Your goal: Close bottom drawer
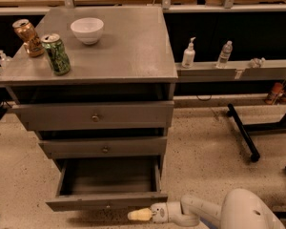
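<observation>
The grey wooden cabinet (109, 75) has three drawers. The bottom drawer (107, 200) is pulled out, its inside bare, and its slim front panel faces the floor edge of the view. The middle drawer (104, 147) and the top drawer (93, 116) stand a little way out. My gripper (139, 215) is low at the bottom of the view, just in front of and below the right end of the bottom drawer's front panel. Its yellowish tip points left. The white arm (209, 213) runs in from the lower right.
On the cabinet top stand a white bowl (87, 30), a green can (56, 54) and a brown can (28, 37). A ledge to the right carries a pump bottle (188, 53) and a water bottle (224, 54). A black stand leg (243, 132) lies on the speckled floor at right.
</observation>
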